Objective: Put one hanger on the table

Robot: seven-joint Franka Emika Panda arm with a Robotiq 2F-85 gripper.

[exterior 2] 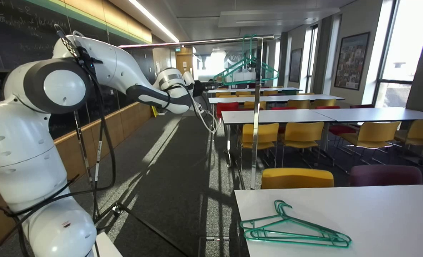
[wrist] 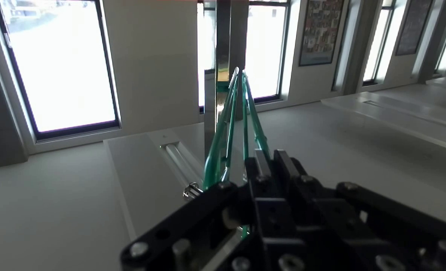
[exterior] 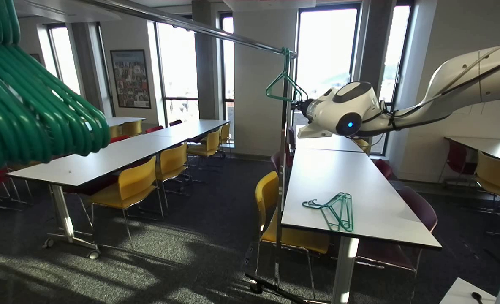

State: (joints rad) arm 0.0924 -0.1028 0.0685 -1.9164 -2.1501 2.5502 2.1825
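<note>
Near the long white surface, my destination, I judge I'm at the pick: next I'd raise the load off the rail, draw it away and lower it gently. The rail's upright post stands close to the lifting spot and could snag that withdrawal; a yellow chair sits near the post. Some green hangers lie overlapped close to the surface's edge, so I'd aim for bare space past them. The tool is clenched, on a lower corner of the hanger as far as the wrist view lets me judge. That hanger hangs at the rail's end in both exterior views, just beside a neighbour hanger.
</note>
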